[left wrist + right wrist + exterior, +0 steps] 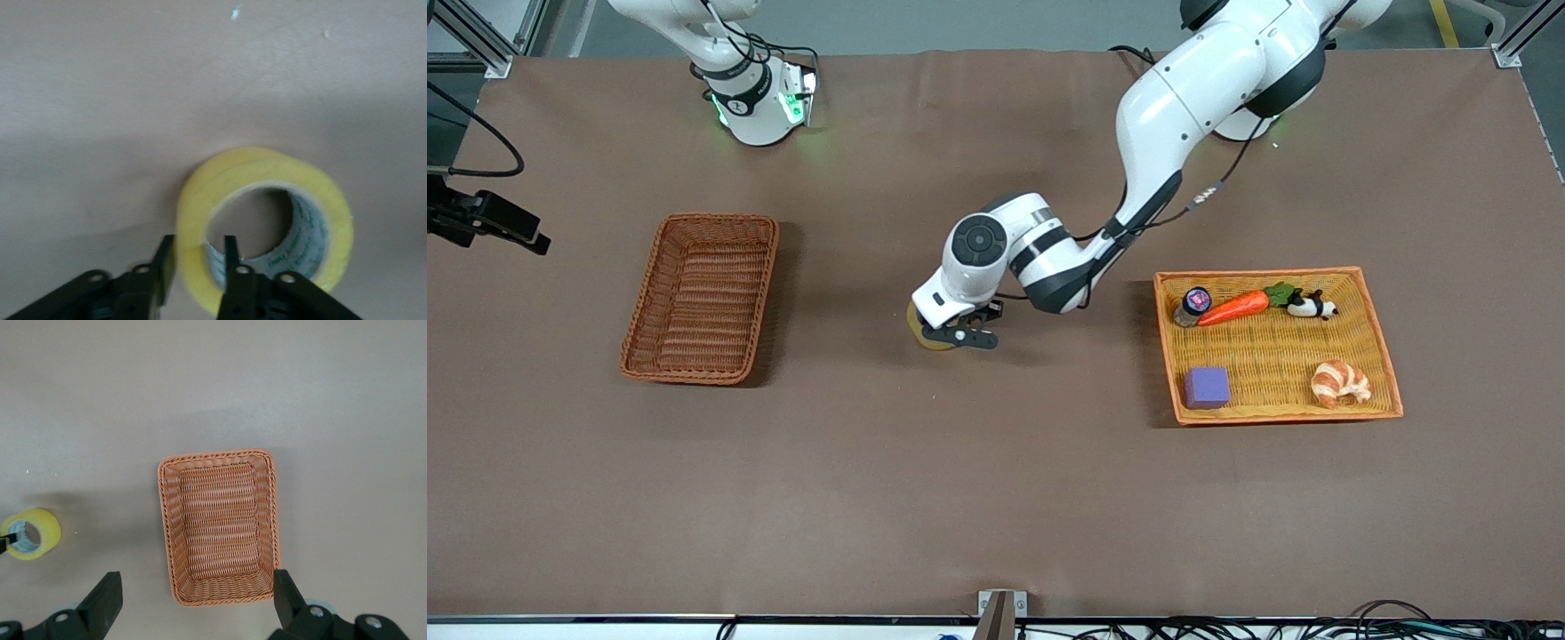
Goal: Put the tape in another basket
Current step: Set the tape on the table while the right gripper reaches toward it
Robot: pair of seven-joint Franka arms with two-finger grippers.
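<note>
The tape (921,331), a yellowish ring, is being released by my left gripper (958,336) low over the bare cloth between the two baskets. In the left wrist view the fingers (165,257) straddle the wall of the tape (327,200), one outside and one inside the ring, with the left gripper (198,243) opening. The reddish-brown basket (701,298) sits empty toward the right arm's end. My right gripper (197,587) is open and empty high over the basket (219,527); that view also shows the tape (40,550).
An orange-yellow tray (1258,273) toward the left arm's end holds a carrot (1234,308), a croissant (1340,383), a purple block (1207,388), a small jar (1193,305) and a panda toy (1311,307). A camera mount (489,222) stands at the table's edge.
</note>
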